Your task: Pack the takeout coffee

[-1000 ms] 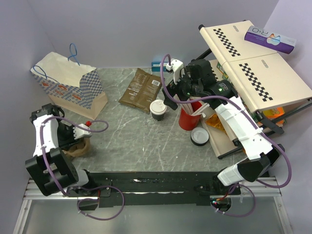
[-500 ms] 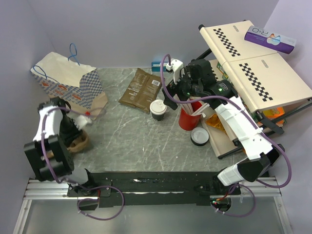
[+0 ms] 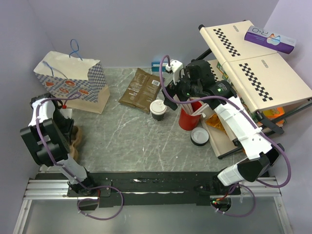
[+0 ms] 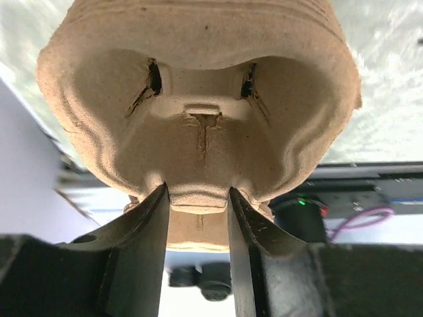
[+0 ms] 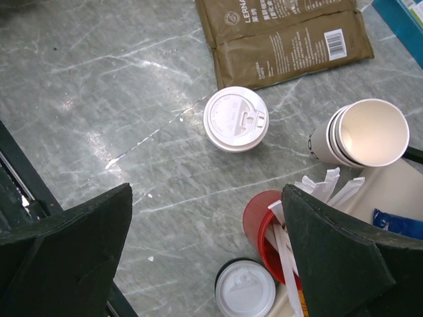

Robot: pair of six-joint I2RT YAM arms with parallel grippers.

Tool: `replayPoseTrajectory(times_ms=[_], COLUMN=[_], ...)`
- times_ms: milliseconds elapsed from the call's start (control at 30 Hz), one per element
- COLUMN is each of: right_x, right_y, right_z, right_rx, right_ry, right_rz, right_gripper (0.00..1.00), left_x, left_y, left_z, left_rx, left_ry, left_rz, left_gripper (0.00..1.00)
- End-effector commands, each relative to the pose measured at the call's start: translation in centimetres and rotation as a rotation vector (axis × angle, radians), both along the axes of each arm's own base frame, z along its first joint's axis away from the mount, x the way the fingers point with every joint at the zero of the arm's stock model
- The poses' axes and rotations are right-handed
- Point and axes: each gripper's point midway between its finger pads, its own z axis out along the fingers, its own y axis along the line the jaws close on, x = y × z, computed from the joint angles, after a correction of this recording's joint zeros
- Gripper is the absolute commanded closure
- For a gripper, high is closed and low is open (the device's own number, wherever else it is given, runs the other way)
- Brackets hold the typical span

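Closest to you, your left gripper (image 4: 197, 198) is clamped on the middle bridge of a cup carrier (image 4: 198, 99). The jaws stand narrow, pinching a few centimetres of it. That carrier is moulded brown pulp, rough and fibrous, with rounded wells and two small tears by its centre ridge. It looks held up off the table, probably ready to take a cup. A grip on the middle of such soft board may let it flex.

Your right gripper (image 5: 206, 198) hangs with its dark fingers spread wide and nothing between them, high over the grey, marble-veined table (image 5: 119, 86). The takeout coffee (image 5: 236, 119) stands upright on the table just beyond the gap between those fingers. It is a small paper cup under a round white plastic lid with a raised sip tab. From this hover, I judge a descent over the lid is being lined up.

Beside the right finger sits a glossy red cup (image 5: 261, 228) crowded with white sticks (image 5: 317, 188). Further that way a stack of cream cups (image 5: 360, 132) lies tipped, mouths open. Both are close enough to snag.

Past the coffee lies a flat brown coffee bag (image 5: 284, 33), matte foil with a barcode label. Furthest out, beyond your left gripper, stands a stiff paper bag (image 3: 73, 83) with blue cord handles, likely where the coffee ends up.
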Motion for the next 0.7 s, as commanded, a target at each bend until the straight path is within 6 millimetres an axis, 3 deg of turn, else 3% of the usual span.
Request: replayPoseTrajectory(times_ms=[0, 200, 267, 500, 533, 667], right_x=[-0.2, 0.5, 0.6, 0.5, 0.4, 0.0], right_y=[0.1, 1.1, 1.3, 1.2, 1.1, 0.8], right_z=[1.4, 1.5, 1.4, 1.4, 1.3, 1.1], right_rx=[0.024, 0.041, 0.042, 0.043, 0.040, 0.038], right_ry=[-0.049, -0.026, -0.021, -0.026, -0.023, -0.021], right_rz=[0.000, 0.016, 0.018, 0.016, 0.017, 0.015], right_gripper=[0.00, 0.01, 0.00, 0.00, 0.00, 0.00], left_x=[-1.0, 0.3, 0.8, 1.5, 1.4, 2.1], left_y=[-0.1, 1.2, 1.4, 0.8, 0.7, 1.3], left_z=[1.7, 3.0, 2.8, 1.0, 0.5, 0.9], left_rx=[0.097, 0.164, 0.167, 0.142, 0.146, 0.196], left_ry=[-0.038, -0.108, -0.132, -0.193, -0.200, -0.303], left_rz=[0.166, 0.222, 0.237, 0.294, 0.298, 0.308], left_gripper=[0.98, 0.85, 0.66, 0.57, 0.50, 0.47])
